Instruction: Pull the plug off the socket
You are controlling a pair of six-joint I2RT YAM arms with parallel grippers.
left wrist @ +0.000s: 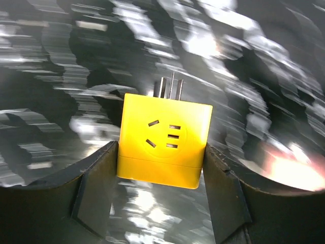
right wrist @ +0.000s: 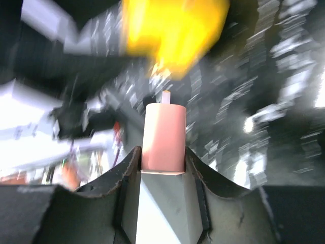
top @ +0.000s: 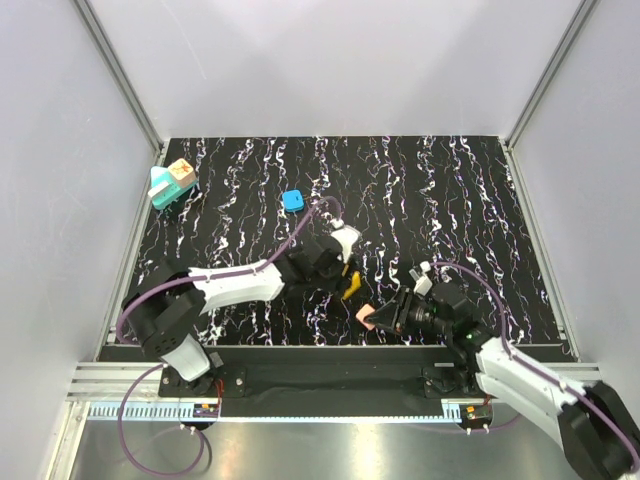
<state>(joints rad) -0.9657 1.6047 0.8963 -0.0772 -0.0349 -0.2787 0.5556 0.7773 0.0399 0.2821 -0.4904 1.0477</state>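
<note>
Top external view: a tan block with a reddish mark on top sits on a teal object [top: 163, 193] at the far left corner of the black marbled counter [top: 450, 200], well apart from both arms; a small blue block [top: 293, 200] lies between that corner and the arms. Left gripper [left wrist: 161, 150]: jaws set wide, closed on the two sides of a yellow adapter cube [left wrist: 165, 127] whose metal prongs point away from the wrist camera. Right gripper [right wrist: 162, 152]: jaws narrowly parted, clamped on a salmon-pink block [right wrist: 163, 127], near the yellow adapter cube.
</note>
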